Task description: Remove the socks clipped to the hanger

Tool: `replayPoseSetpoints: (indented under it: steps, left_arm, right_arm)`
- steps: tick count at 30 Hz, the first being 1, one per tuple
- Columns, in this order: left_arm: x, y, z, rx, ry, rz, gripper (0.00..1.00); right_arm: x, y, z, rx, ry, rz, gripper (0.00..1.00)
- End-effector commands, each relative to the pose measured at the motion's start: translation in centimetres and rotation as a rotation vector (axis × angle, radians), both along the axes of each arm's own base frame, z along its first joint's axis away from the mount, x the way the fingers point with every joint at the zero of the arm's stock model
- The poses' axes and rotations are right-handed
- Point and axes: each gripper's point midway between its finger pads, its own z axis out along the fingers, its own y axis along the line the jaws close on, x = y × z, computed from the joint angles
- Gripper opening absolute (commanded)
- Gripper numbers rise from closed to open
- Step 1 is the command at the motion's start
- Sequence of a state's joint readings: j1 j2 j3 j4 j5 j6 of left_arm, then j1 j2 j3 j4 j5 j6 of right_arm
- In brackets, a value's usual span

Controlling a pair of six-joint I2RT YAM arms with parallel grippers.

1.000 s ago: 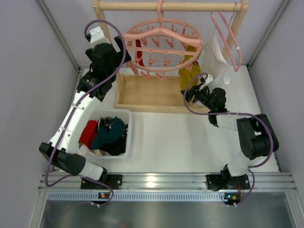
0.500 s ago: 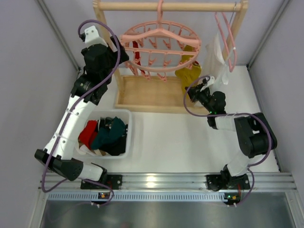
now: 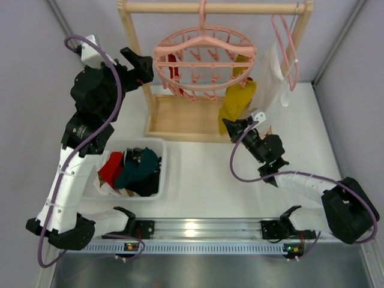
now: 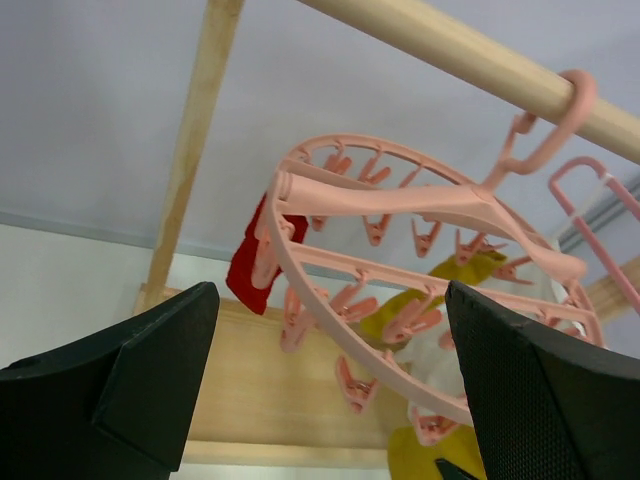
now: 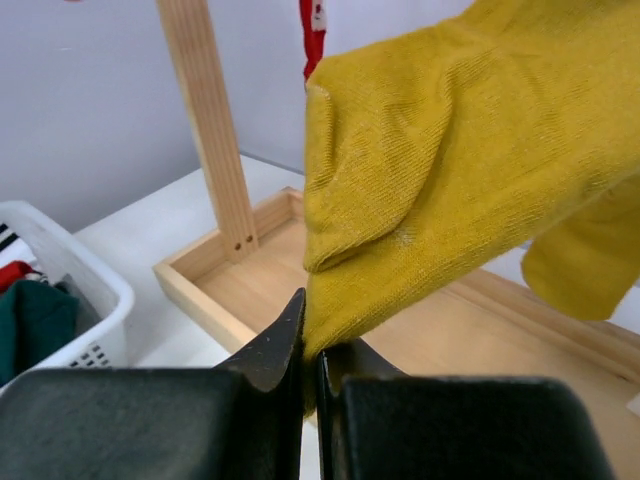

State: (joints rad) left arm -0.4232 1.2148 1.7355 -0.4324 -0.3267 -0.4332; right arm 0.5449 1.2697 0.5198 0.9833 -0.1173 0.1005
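Note:
The round pink ring hanger [image 3: 204,57] with dangling clips hangs by its hook from the wooden rail; it also fills the left wrist view [image 4: 400,260]. A red sock [image 3: 174,69] hangs clipped at its left side [image 4: 250,265]. A mustard yellow sock [image 3: 235,99] hangs from its right side, stretched down and toward me. My right gripper [image 3: 231,127] is shut on this sock's lower end [image 5: 440,190]. A second yellow sock [image 5: 580,260] hangs behind it. My left gripper [image 3: 139,66] is open and empty, raised just left of the ring [image 4: 325,390].
A white basket [image 3: 157,147] at the left holds red, teal and other socks [image 3: 135,168]. The wooden rack's tray base [image 3: 186,117] lies below the hanger. A slim pink clothes hanger [image 3: 288,48] with white cloth [image 3: 271,75] hangs at the rail's right end.
My right gripper has pulled back toward me and left, stretching the yellow sock down. My left arm has risen and swung left, its gripper now open beside the ring.

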Motion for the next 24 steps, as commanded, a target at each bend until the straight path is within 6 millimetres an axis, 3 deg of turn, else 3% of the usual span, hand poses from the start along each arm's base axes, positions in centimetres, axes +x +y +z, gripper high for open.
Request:
replayPoseSetpoints:
  steps: [1,4,5,6,10,15,16,18,19,20,22,24]
  left_arm:
    - [-1.5,-2.8,-0.3,0.022,0.021,-0.127,0.98]
    - [-2.1,-4.9,-1.7,0.128,0.070,-0.092,0.99]
    - [-2.8,-7.2,-2.3,0.168,0.086,-0.098,0.99]
    - [-3.3,-7.9,-2.9,0.216,0.107,-0.100,0.99]
    - [-4.4,-10.5,-4.0,0.287,0.149,-0.140,0.99]
    - [-4.2,-10.8,-4.5,0.371,0.180,-0.095,0.98]
    - [-4.0,-10.9,-5.1,0.397,0.198,-0.087,0.99]
    - [-4.1,-10.9,-4.8,0.408,0.193,-0.082,0.99]
    - [-4.1,-10.8,-4.7,0.415,0.193,-0.073,0.99]
    - [-4.3,-10.9,-4.5,0.414,0.186,-0.076,0.99]
    - [-4.4,-10.9,-4.5,0.432,0.184,-0.070,0.99]
    - [-4.5,-10.9,-4.1,0.445,0.174,-0.070,0.99]
  right_arm:
    - [-2.0,1.2,0.2,-0.044,-0.007,-0.034,0.00]
    - [-3.8,3.0,0.1,-0.038,0.006,-0.009,0.00]
    - [-3.9,3.3,0.1,-0.042,0.013,-0.032,0.00]
    - [-4.1,3.8,0.3,-0.044,0.013,-0.037,0.00]
    - [-6.6,7.8,-0.1,-0.096,0.009,0.000,0.00]
    - [-7.5,11.3,0.1,-0.129,0.019,-0.008,0.00]
    - [-8.0,12.5,-0.7,-0.154,0.027,0.007,0.00]
    - [-7.8,13.8,-0.2,-0.169,0.033,-0.007,0.00]
    - [-8.0,14.8,-1.1,-0.198,0.046,0.003,0.00]
    - [-7.7,15.5,-0.3,-0.189,0.045,-0.012,0.00]
    - [-7.8,16.8,-1.3,-0.225,0.055,-0.002,0.00]
    - [-7.6,17.9,-0.5,-0.217,0.052,-0.002,0.00]
